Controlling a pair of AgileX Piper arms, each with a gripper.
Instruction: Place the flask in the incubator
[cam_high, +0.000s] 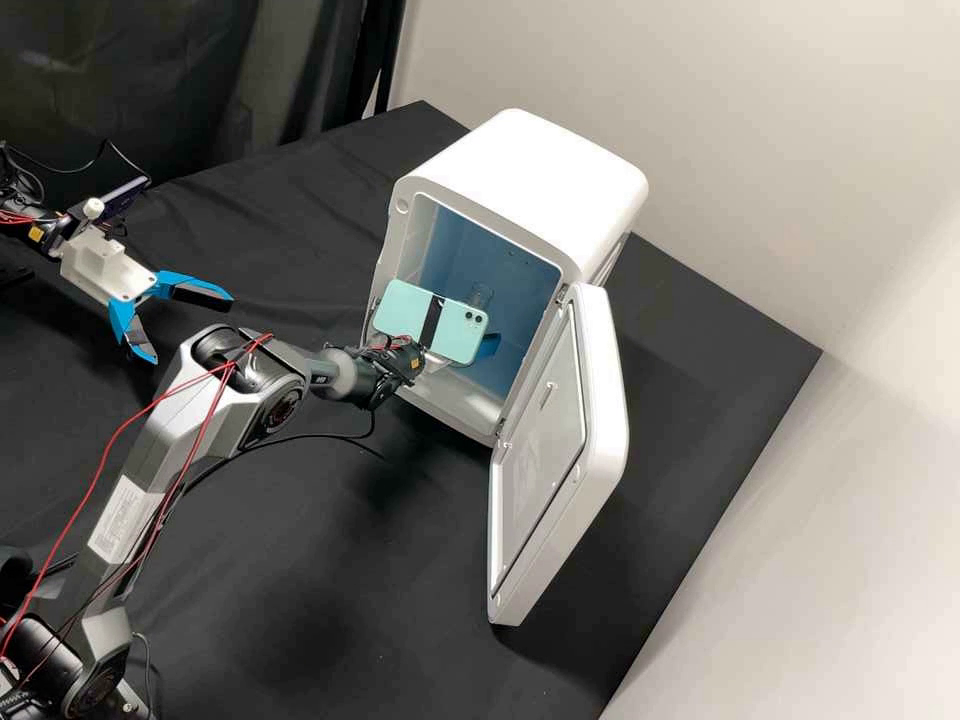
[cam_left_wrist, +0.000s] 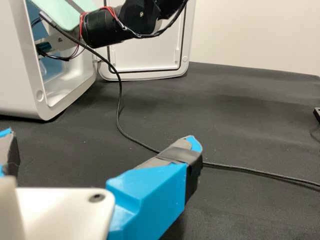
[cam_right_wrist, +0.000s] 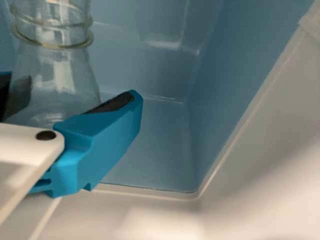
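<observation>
Right wrist view: right gripper (cam_right_wrist: 65, 100) apparently pinching glass Erlenmeyer flask (cam_right_wrist: 50, 60) inside incubator (cam_right_wrist: 235, 100); light, rigid, slippery, breakable, best held below neck; left gripper (cam_high: 188, 326) spread.

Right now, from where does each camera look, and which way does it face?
High view: fixed off the arms, looking forward and down on bench, incubator, left claw, right arm.
Left wrist view: low over the bench, facing the incubator; own open claw.
Right wrist view: inside the incubator; right claw grips the flask.
Shared: the incubator, in all three.
</observation>
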